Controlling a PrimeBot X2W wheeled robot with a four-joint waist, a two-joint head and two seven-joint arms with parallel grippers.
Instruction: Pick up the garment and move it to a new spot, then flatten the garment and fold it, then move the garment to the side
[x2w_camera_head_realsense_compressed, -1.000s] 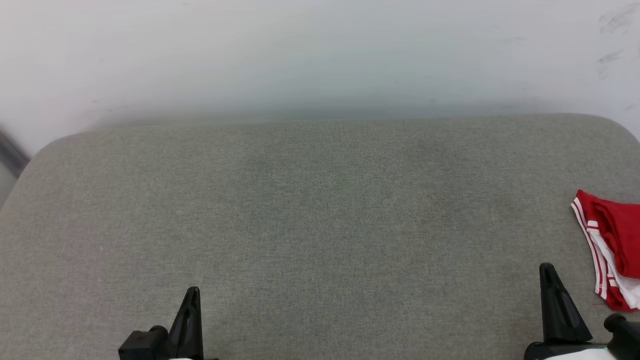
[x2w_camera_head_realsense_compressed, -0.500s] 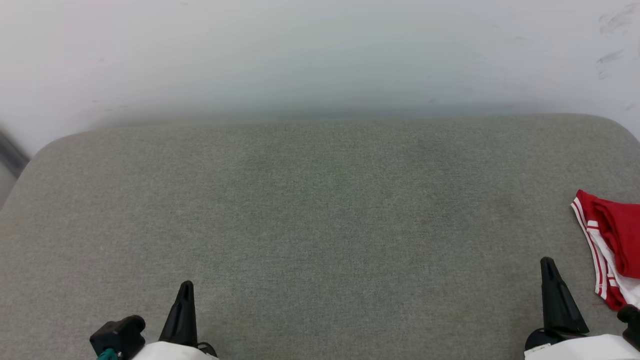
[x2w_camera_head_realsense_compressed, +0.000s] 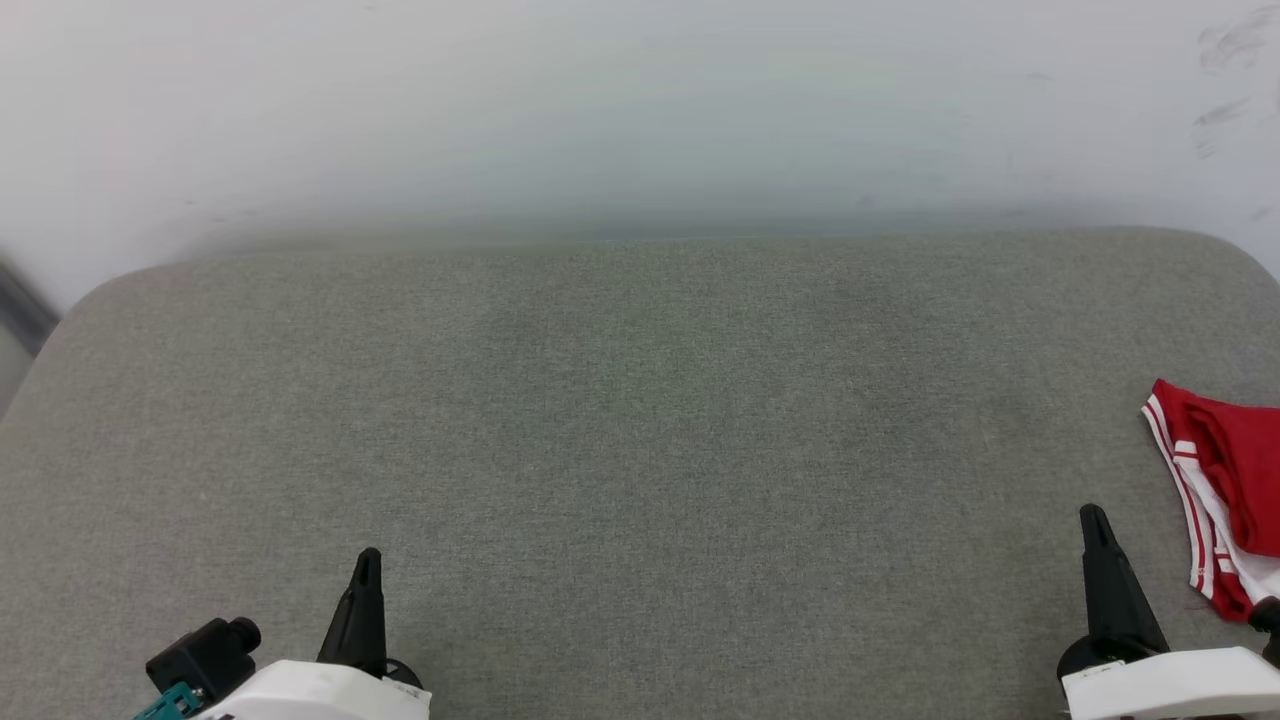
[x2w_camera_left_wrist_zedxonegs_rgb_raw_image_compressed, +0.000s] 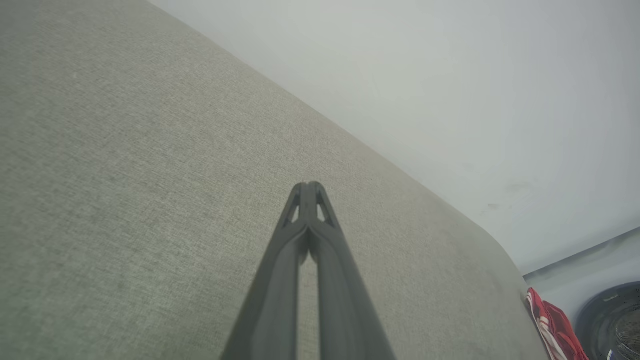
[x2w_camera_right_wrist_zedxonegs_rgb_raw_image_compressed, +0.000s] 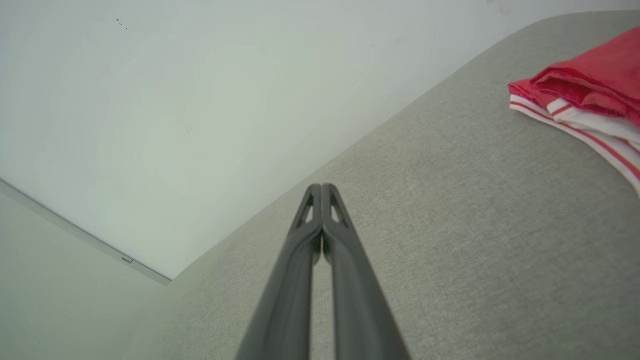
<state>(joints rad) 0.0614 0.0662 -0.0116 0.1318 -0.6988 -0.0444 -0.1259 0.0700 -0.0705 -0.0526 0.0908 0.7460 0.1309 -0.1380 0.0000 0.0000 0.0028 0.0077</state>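
The garment (x2w_camera_head_realsense_compressed: 1235, 470) lies at about four o'clock on the grey fabric-covered surface (x2w_camera_head_realsense_compressed: 640, 450), close to that surface's right-hand end. It is folded over itself in loose layers and rests flat. Red cloth is on top, with white fabric beneath it. Red-white striped trim edges the side facing nine o'clock (its right part runs past the head view's edge).

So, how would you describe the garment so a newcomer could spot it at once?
Start at the wide grey fabric surface in front of the pale wall. Follow it to its right end, past the right gripper: the garment lies there in folded layers. It is the sole bright red thing, with white panels and red-white striped trim.
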